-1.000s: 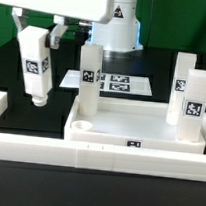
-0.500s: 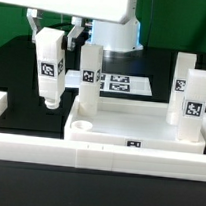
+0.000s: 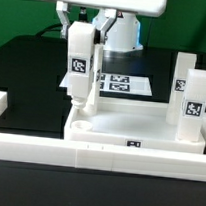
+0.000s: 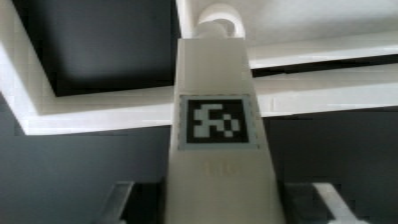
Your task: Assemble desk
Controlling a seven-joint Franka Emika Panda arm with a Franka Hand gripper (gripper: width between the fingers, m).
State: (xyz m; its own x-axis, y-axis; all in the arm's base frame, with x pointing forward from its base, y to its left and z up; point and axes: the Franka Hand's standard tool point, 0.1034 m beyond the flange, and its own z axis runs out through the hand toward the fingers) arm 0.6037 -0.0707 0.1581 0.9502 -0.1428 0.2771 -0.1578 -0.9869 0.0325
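Exterior and wrist views. The gripper (image 3: 81, 29) was closed partway on the upper end of a white square-section leg (image 3: 79, 74), its fingers (image 3: 66, 33) pressed against opposite sides of the leg. The leg hung upright, its tag facing the camera, with its lower end just above the open round socket (image 3: 81, 122) at the near corner of the tabletop (image 3: 139, 124) on the exterior view's left; whether the end touched the socket could not be told. In the wrist view the leg (image 4: 219, 120) ran away from the camera between the two dark fingers (image 4: 118, 202), and its far end lay over the round socket (image 4: 215, 20).

The tabletop lay with its rim upward just behind the low white wall (image 3: 47, 149) across the foreground. Three more legs stood upright in it: one behind the held leg (image 3: 97, 62) and two at the exterior view's right (image 3: 192, 110), (image 3: 181, 77). The marker board (image 3: 123, 84) lay flat on the black table (image 3: 28, 70) behind the tabletop, beside the arm's white base (image 3: 122, 30).
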